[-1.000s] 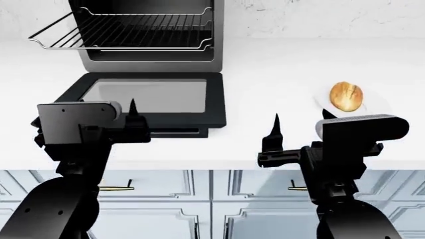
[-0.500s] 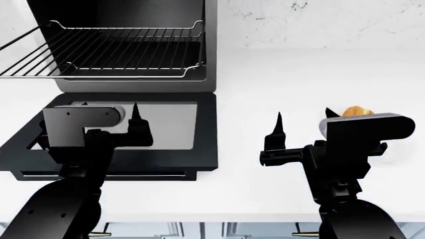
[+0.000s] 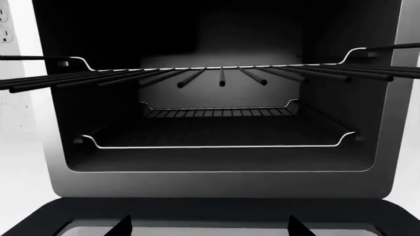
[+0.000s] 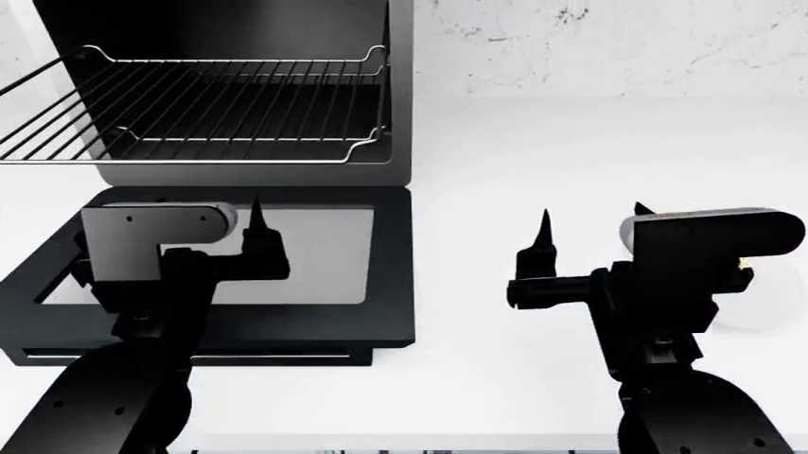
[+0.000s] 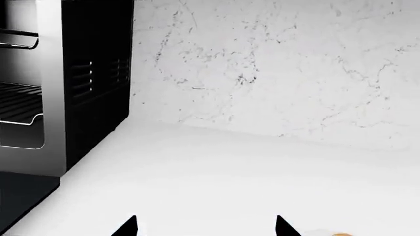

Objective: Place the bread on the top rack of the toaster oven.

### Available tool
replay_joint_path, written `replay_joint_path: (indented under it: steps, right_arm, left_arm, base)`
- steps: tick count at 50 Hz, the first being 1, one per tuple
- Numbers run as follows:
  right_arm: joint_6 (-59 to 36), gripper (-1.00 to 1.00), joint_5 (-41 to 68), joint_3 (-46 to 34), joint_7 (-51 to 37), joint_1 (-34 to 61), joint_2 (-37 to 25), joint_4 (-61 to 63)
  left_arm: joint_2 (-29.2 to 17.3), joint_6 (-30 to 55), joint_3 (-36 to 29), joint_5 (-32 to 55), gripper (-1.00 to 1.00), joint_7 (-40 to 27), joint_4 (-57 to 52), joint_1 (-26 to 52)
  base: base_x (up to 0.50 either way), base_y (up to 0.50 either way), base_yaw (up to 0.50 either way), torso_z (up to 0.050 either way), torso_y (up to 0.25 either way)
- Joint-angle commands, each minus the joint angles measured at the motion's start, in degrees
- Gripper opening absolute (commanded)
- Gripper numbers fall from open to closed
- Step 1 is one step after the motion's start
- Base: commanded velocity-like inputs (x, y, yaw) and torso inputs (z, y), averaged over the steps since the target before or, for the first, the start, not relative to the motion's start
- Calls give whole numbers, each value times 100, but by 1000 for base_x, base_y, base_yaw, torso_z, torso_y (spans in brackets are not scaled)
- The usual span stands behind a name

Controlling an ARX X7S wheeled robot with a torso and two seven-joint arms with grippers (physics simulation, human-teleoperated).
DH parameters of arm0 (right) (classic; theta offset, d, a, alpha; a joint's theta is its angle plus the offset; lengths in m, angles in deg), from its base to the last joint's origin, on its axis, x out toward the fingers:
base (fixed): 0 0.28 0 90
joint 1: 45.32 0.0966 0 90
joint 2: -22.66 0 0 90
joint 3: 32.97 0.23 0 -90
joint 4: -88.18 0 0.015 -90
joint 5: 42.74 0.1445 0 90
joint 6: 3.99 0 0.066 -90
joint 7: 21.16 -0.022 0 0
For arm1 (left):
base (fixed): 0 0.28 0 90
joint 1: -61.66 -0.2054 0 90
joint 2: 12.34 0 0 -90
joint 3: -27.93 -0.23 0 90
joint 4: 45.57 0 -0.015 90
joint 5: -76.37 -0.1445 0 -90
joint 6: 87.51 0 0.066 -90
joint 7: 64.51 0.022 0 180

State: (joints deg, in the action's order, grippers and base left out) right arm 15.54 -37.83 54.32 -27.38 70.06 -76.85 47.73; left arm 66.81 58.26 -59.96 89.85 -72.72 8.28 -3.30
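The toaster oven [image 4: 253, 57] stands at the back left with its glass door [image 4: 215, 284] dropped flat on the counter. Its top rack [image 4: 189, 104] is slid partway out over the door; the left wrist view shows that top rack [image 3: 223, 71] above a lower shelf [image 3: 217, 142]. My left gripper [image 3: 208, 227] is open over the door, facing the cavity, one fingertip [image 4: 256, 206] showing in the head view. My right gripper [image 4: 593, 213] hangs open and empty over bare counter. The bread [image 5: 341, 234] shows only as a golden sliver, mostly hidden behind my right wrist.
A white plate [image 4: 758, 317] lies on the white counter under my right wrist. A marbled white wall [image 5: 276, 64] backs the counter. The oven's vented dark side [image 5: 98, 78] faces the right gripper. A wall outlet [image 3: 5, 24] sits left of the oven.
The head view has closed in on the counter, so the cabinet fronts are gone. The bread has slipped behind my right wrist housing. My right gripper sits slightly further right.
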Motion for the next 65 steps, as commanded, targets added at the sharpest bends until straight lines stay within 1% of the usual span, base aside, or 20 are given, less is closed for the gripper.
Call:
replay_joint_path:
  steps: [1,4,6,8,10,11,12,15,17,19,22,23,27,30,35,48,59,65]
  right_arm:
    - [-1028,100,-97,447,187,750,-110,114]
    - [-1509,100,-93,604,209,1091,-157,128]
    - [-1881,100,-82,954,284,1345,-129,124]
    - [-1949,100,22,1230,237,1417,-152,-34]
    - [-1950,100,374,1359,18,1438,-249,-155]
    - [-1950,100,871,1493,-286,1508,-368,-259]
    - [-1951,100,1590,1632,-806,1535,-520,-329]
    - [-1948,100,4125,2109,-2705,1714,-1035,-717]
    - [-1942,100,5081,2323,-3450,1781,-1193,-988]
    - [-1931,100,5580,2391,-3847,1826,-1324,-1169]
    - [-1906,100,6025,2467,-4226,1864,-1445,-1321]
    - [-1930,100,6368,2531,-4531,1929,-1512,-1493]
    - [-1884,100,7003,2566,-5033,2036,-1666,-1816]
    - [-1812,100,7199,2526,-5188,2104,-1741,-1993]
    - [-1597,100,7184,2488,-5087,2271,-1861,-2343]
    - [-1631,100,7422,2383,-5284,2501,-2214,-2985]
    - [-1256,100,7015,1963,-4806,2618,-2381,-3496]
    - [-1204,100,6913,1729,-4719,2758,-2403,-3735]
  left_arm:
    - [113,2,186,-6,100,109,-41,22]
    - [107,-8,189,6,100,102,-35,23]
    - [104,7,203,21,100,93,-39,37]
    - [98,8,202,26,100,86,-29,43]
    - [96,34,208,41,100,76,-43,60]
    - [97,49,209,50,100,71,-61,63]
    - [96,77,215,62,100,65,-74,76]
    - [91,100,221,84,100,56,-101,85]
    - [85,119,231,103,100,53,-120,86]
    - [82,148,245,121,100,45,-131,116]
    - [81,150,239,133,100,32,-137,113]
    - [79,164,237,140,100,28,-141,126]
    - [73,156,232,156,100,19,-130,132]
    - [64,141,220,159,100,10,-109,132]
    - [43,113,223,176,100,8,-81,125]
    - [17,91,200,219,100,-26,-52,105]
    - [-3,54,173,255,100,-47,-15,68]
    - [-16,3,155,256,100,-65,17,45]
  base:
    - [0,0,0,0,0]
    - [0,0,0,0,0]
    - [0,0,0,0,0]
    - [0,0,0,0,0]
    - [0,0,0,0,0]
    - [0,0,0,0,0]
    - [0,0,0,0,0]
    - [0,0,0,0,0]
    - [0,0,0,0,0]
    - [0,0,0,0,0]
    - [0,0,0,0,0]
    - [0,0,0,0,0]
    - [0,0,0,0,0]
    - [0,0,0,0,0]
    - [0,0,0,0,0]
    - [0,0,0,0,0]
    - [0,0,0,0,0]
    - [0,0,0,0,0]
